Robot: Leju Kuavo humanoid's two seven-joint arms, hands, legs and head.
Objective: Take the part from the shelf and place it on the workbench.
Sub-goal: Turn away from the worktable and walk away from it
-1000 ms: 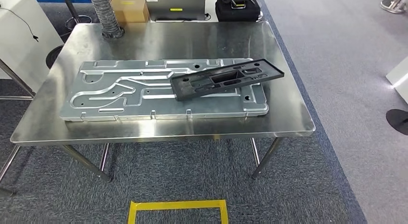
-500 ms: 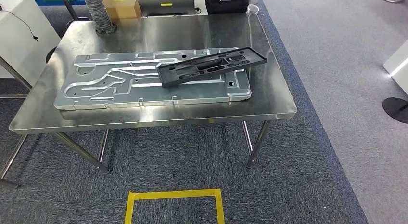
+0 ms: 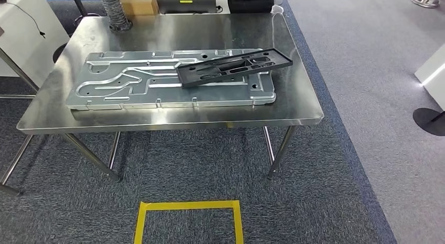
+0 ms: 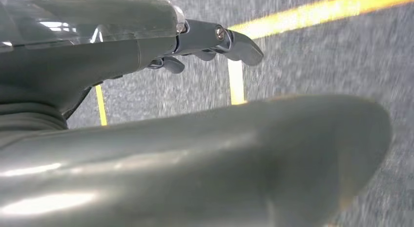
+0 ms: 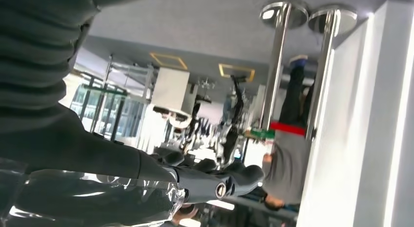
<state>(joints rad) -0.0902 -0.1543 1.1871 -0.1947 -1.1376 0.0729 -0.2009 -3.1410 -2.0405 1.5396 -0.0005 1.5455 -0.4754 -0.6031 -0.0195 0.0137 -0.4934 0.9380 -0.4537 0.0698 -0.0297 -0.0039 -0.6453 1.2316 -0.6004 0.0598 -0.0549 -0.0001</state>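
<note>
With the black part (image 3: 233, 67) lying across the grey plate (image 3: 131, 86) on the tabletop (image 3: 294, 105), placement looks done; left hand (image 4: 210, 41) and right hand (image 5: 215, 185) hang released, so next comes stepping away.

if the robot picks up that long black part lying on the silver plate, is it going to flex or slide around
The black part looks like a moulded frame with ribs and cut-outs, so it is probably fairly stiff and light for its length. It lies tilted across the ridged aluminium plate, its far end past the plate's edge, so a push may make it pivot or slide.
</note>
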